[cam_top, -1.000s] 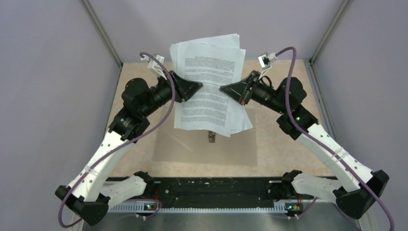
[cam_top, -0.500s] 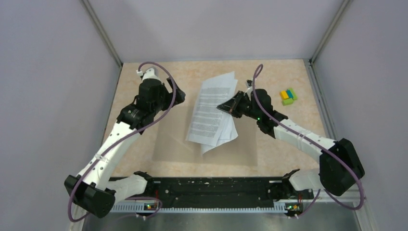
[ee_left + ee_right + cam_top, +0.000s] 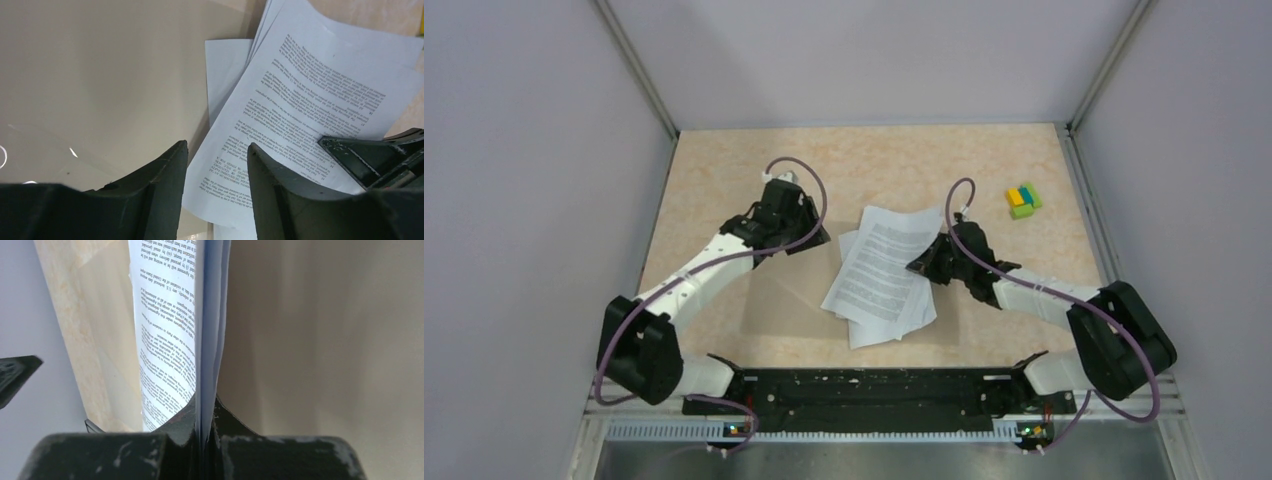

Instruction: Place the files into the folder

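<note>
Atop the folder (image 3: 786, 300) lie the files (image 3: 879, 278), right gripper (image 3: 922, 266) pinching.

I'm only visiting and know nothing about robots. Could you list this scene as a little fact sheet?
folder: flat, tan, on the table
files: fanned printed sheets, resting partly on the folder
left gripper: open, empty, beside the sheets
right gripper: shut on the sheets' edge
also: coloured blocks, far right, apart from everything
</note>
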{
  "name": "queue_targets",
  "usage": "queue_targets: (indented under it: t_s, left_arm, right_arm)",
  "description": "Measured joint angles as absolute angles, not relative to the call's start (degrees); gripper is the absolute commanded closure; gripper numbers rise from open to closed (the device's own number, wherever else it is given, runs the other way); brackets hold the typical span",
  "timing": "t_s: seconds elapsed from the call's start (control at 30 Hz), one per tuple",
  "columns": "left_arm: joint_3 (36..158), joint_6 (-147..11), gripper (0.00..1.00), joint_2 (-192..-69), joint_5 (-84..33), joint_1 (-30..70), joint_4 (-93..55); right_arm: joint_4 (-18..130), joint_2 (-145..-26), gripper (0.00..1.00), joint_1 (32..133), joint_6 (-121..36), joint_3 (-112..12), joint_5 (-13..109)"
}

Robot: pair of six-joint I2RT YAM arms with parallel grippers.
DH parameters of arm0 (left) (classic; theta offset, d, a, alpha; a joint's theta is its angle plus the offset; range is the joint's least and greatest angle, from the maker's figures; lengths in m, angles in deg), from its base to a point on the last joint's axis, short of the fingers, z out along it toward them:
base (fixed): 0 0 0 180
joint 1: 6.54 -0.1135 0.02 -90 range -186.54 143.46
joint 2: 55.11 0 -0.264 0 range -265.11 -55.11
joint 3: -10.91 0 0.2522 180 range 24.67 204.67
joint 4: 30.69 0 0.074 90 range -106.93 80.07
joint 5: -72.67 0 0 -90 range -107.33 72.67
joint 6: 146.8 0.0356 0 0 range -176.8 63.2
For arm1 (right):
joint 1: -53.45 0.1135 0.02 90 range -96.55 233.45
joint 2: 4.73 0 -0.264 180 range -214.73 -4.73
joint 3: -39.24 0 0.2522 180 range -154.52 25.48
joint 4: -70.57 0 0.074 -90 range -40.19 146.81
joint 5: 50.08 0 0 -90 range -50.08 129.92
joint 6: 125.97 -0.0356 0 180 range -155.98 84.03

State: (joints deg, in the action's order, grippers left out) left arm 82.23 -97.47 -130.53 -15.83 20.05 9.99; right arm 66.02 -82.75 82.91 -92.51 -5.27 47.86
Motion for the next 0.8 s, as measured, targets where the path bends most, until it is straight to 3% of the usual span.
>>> queue_targets:
  t_s: [0.07,0.27,0.43,0.6,0.8]
  left_arm:
    - [82.34,-97.47,0.49,-133.74,-17.75,20.57,8.94]
    - [83.63,-97.40,0.40,-143.46,-21.16,21.01,7.57]
    - [84.73,-97.10,0.37,-147.20,-24.31,20.99,6.65]
    - [86.54,-96.44,0.37,-149.63,-28.03,20.55,6.56]
    - [88.35,-95.52,0.42,-152.73,-32.16,19.37,6.56]
  right_arm:
    - [66.26,-82.59,0.95,82.91,-91.59,-5.24,47.80]
    - [68.19,-82.59,0.65,82.91,-89.67,-3.04,49.22]
    - [68.97,-82.40,0.47,82.80,-88.27,0.13,50.36]
    - [71.12,-80.34,0.36,80.98,-87.35,3.06,52.19]
    - [73.80,-79.77,0.35,79.63,-86.96,4.04,54.18]
